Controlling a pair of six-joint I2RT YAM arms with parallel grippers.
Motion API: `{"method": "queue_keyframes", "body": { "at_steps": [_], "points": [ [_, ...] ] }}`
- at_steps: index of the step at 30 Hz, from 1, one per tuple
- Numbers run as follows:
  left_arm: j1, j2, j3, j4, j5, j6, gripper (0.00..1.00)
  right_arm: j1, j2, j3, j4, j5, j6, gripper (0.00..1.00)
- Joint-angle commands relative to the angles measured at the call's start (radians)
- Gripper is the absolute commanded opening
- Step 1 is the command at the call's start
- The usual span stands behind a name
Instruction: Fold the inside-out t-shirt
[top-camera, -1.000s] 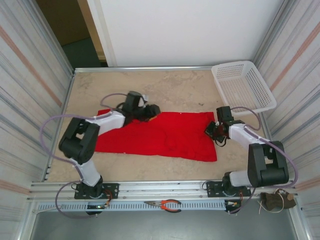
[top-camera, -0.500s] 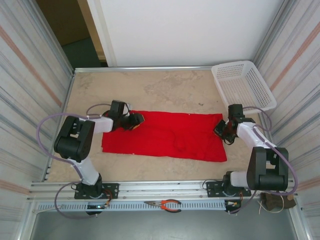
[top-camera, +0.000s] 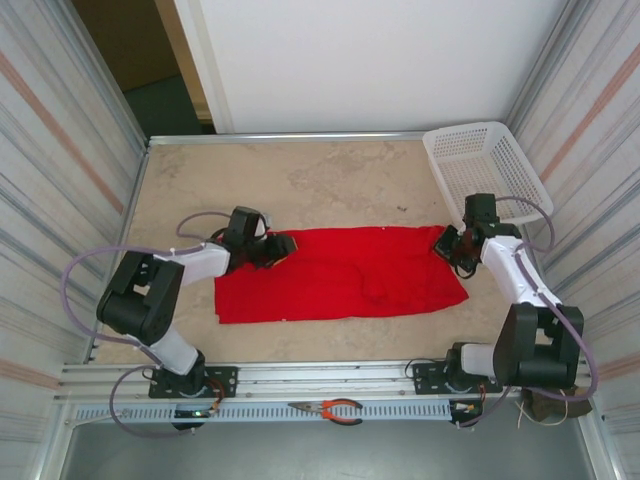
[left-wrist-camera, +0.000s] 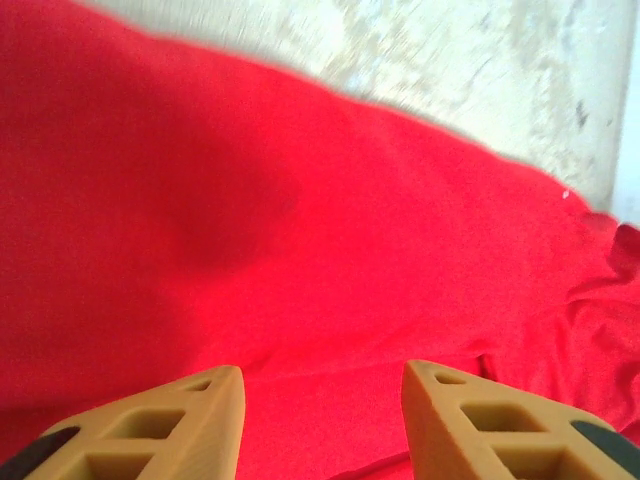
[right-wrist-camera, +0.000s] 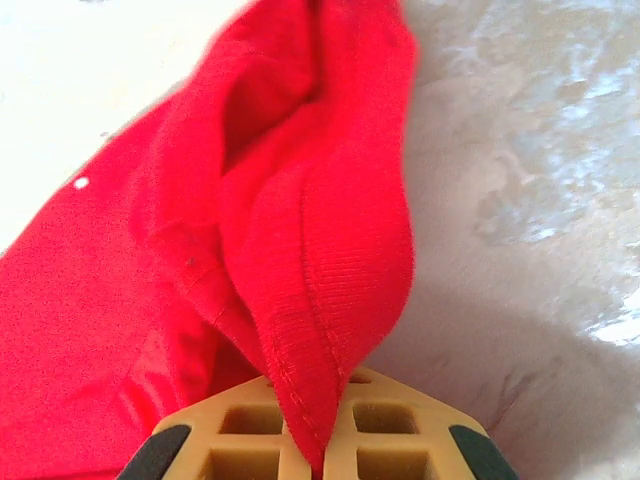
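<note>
Right fingers (right-wrist-camera: 245, 440): tan, lattice-moulded tips of the right gripper (top-camera: 452, 246), pressed together on a stitched hem of the bright red cloth t-shirt (top-camera: 340, 275), which rises as a pinched ridge straight out from between them.
Left fingers (left-wrist-camera: 190, 420): same tan tips on the left gripper (top-camera: 275, 247), standing apart with red cloth spread below and beyond them; whether they catch any of the cloth cannot be told.
Pliers: red-handled metal pliers (top-camera: 335, 409) lie on the rail nearer than both pairs of fingers, about midway between the two.
T-shirt: lies flat as a long plain red band between the two pairs of fingers, its far left corner under the left wrist and its far right corner in the right ones; a small wrinkle sits nearer the right fingers.
Table: beige mottled stone-look tabletop (top-camera: 300, 180) lies bare beyond both pairs of fingers.
Basket: white plastic mesh basket (top-camera: 485, 170) stands just beyond the right fingers, well apart from the left ones.
</note>
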Motion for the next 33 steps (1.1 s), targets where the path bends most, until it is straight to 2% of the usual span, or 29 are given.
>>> {"method": "queue_keyframes", "body": {
  "at_steps": [1, 8, 16, 19, 25, 33],
  "points": [
    [0.035, -0.07, 0.022, -0.094, -0.017, 0.039, 0.46, 0.061, -0.066, 0.061, -0.084, 0.029, 0.011, 0.0],
    [0.141, -0.171, -0.022, -0.149, 0.012, 0.068, 0.47, 0.274, -0.101, 0.148, -0.162, 0.146, 0.095, 0.0],
    [0.259, -0.195, -0.021, -0.262, 0.019, 0.123, 0.47, 0.519, -0.021, 0.29, -0.203, 0.269, 0.188, 0.0],
    [0.273, -0.147, -0.052, -0.244, 0.019, 0.116, 0.46, 0.594, 0.03, 0.347, -0.209, 0.304, 0.213, 0.0],
    [0.272, -0.08, -0.1, -0.104, 0.074, 0.067, 0.46, 0.741, 0.144, 0.461, -0.22, 0.362, 0.262, 0.0],
    [0.328, -0.139, 0.053, -0.203, 0.152, 0.112, 0.47, 0.934, 0.321, 0.665, -0.249, 0.437, 0.346, 0.0]
  ]
}}
